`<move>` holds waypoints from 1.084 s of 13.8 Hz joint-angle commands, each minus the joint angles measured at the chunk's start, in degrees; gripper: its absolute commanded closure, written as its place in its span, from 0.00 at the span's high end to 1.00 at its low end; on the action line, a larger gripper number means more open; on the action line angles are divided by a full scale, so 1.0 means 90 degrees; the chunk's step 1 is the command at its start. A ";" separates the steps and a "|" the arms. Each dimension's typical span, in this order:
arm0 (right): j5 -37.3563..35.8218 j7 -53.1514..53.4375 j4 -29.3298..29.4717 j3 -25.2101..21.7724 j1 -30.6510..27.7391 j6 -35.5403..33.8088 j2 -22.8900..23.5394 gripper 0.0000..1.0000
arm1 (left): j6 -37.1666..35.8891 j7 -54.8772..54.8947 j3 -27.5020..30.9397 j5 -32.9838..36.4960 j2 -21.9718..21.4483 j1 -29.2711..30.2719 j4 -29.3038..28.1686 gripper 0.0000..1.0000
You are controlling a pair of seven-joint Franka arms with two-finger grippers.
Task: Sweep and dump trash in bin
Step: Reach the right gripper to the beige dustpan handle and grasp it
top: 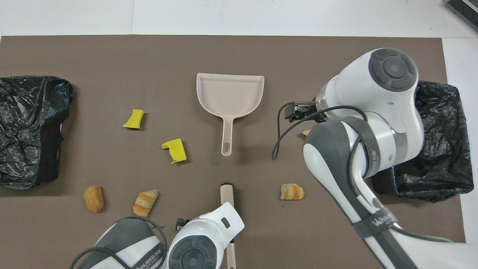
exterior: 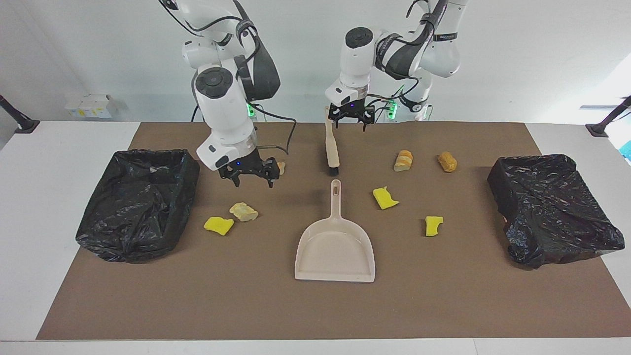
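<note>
The beige brush (exterior: 331,143) lies on the brown mat (exterior: 276,305), bristles toward the beige dustpan (exterior: 335,249). My left gripper (exterior: 351,122) is open and empty in the air beside the brush. My right gripper (exterior: 253,180) is open and empty in the air over a tan lump (exterior: 243,211) and a yellow chunk (exterior: 219,225). Another tan lump (exterior: 281,167) lies beside it. Two tan lumps (exterior: 403,160) (exterior: 447,161) and two yellow chunks (exterior: 385,198) (exterior: 434,226) lie toward the left arm's end. In the overhead view the brush (top: 226,194) and dustpan (top: 229,93) show, and the right arm hides one yellow chunk.
A black bag-lined bin (exterior: 138,202) stands at the right arm's end of the mat, and another (exterior: 552,207) at the left arm's end. Both also show in the overhead view (top: 437,149) (top: 30,127). White table surrounds the mat.
</note>
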 commanded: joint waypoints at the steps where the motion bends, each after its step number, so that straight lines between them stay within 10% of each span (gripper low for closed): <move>1: 0.0187 0.0673 0.0090 -0.0014 0.0389 0.0366 0.0176 0.87 | 0.0406 -0.0443 0.0113 -0.0007 -0.0143 -0.0493 -0.0473 1.00; 9: 0.0110 0.2021 0.0901 -0.0023 0.1356 0.1449 0.1601 0.85 | 0.1091 -0.1791 0.0093 -0.0017 0.0013 -0.1286 -0.0786 1.00; 15: -0.0017 0.2170 0.0862 -0.0023 0.1718 0.1500 0.1758 0.80 | 0.1256 -0.2017 0.0093 -0.0027 0.0111 -0.1461 -0.0951 0.94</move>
